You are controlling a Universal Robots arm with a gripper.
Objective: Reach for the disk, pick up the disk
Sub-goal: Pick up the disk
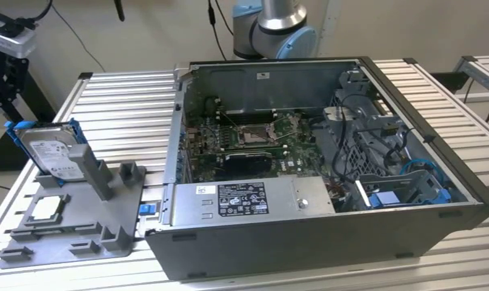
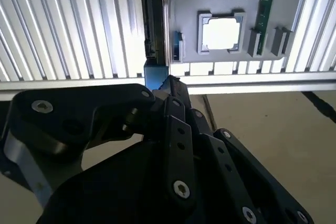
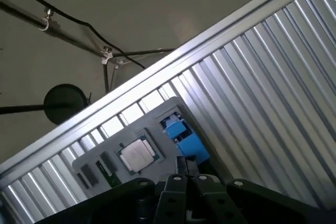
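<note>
disk (image 1: 54, 154) stands on edge in the grey slotted stand (image 1: 99, 176) at the exterior view's left of the ribbed desk (image 1: 123, 109), beside the open computer case (image 1: 309, 242) — untouched. in the first wrist view the gripper (image 3: 186, 167) hangs right at the disk's top end, fingers apparently pressed together, nothing held. my reading — reach and grasp both left.

labels present, no print legible
a white label on the disk (image 1: 47, 151), a black-and-white one on the power supply (image 1: 242, 200), a small sticker (image 1: 263, 76) inside the computer case (image 1: 309, 248); all lettering too small to read.
</note>
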